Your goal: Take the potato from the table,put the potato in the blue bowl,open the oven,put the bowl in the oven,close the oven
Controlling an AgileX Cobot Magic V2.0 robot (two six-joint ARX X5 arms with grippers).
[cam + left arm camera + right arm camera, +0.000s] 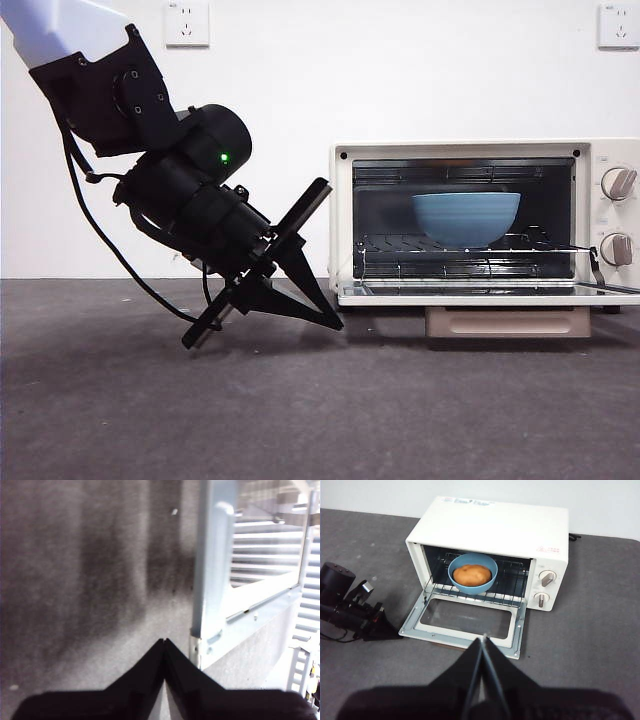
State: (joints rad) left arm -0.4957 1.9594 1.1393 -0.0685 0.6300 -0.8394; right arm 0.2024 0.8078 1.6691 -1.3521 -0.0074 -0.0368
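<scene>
The cream-white oven (460, 148) (495, 525) stands open, its glass door (480, 292) (465, 617) lying flat toward the front. Inside, on the wire rack, sits the blue bowl (466, 215) (472, 591) with the orange-brown potato (472, 574) in it. The potato is hidden in the front view. My left gripper (333, 322) (164, 642) (390, 631) is shut and empty, low over the table (300, 420), beside the left corner of the door (210, 570). Well back from the oven and above it, my right gripper (483, 640) is shut with nothing in it.
Two knobs (618, 183) (546, 578) sit on the oven's right side. The beige bar handle (508, 322) hangs under the lowered door's front edge. A white wall with sockets (187, 22) runs behind the table. A black cable (110, 240) trails from the left arm.
</scene>
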